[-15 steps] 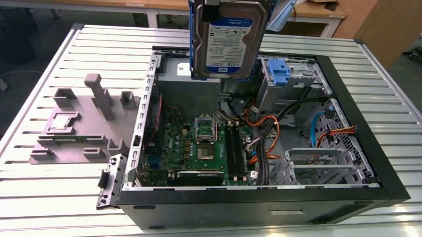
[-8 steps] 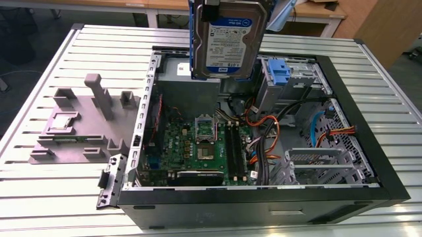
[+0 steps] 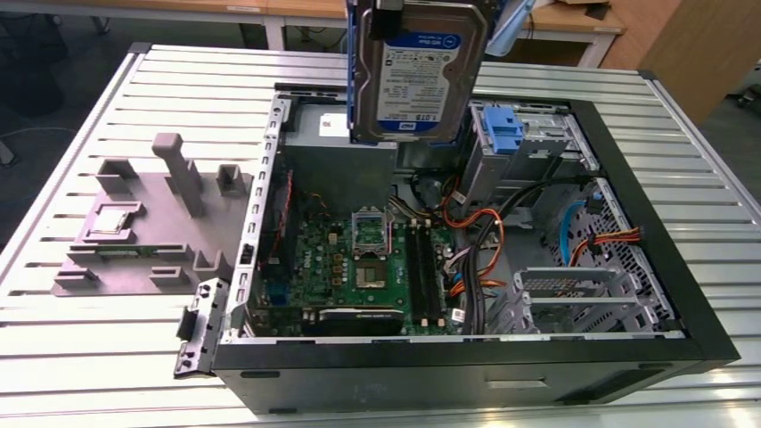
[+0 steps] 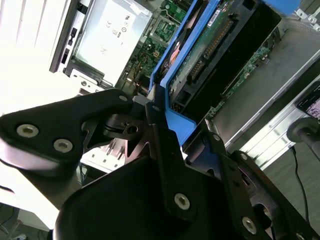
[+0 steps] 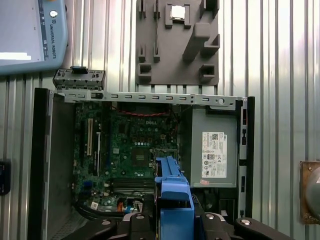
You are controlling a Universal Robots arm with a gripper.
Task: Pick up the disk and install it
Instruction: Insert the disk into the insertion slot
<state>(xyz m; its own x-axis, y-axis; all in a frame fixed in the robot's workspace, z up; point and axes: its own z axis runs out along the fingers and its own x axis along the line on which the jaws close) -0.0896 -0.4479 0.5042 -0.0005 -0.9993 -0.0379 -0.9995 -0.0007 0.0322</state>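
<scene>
The disk (image 3: 419, 76), silver-grey with a white-and-blue label and a blue carrier frame, hangs upright above the far side of the open computer case (image 3: 701, 294). It is clear of the case and covers part of the grey box behind it. In the second wrist view my gripper (image 4: 170, 125) is shut on the blue carrier (image 4: 177, 122), its black fingers (image 4: 162, 145) clamping the carrier's edge. The disk's edge faces that camera. The first wrist view looks down on the carrier's blue top (image 5: 172, 192), held in my gripper (image 5: 172, 220) over the motherboard (image 5: 135, 145).
Inside the case are a grey metal box with a white sticker (image 5: 212, 150), a drive cage with a bare blue bracket (image 3: 505, 134), and orange and black cables (image 3: 487, 241). A grey foam fixture (image 3: 143, 223) lies on the slatted metal table (image 3: 95, 357). A pendant (image 5: 30, 35) rests beside the case.
</scene>
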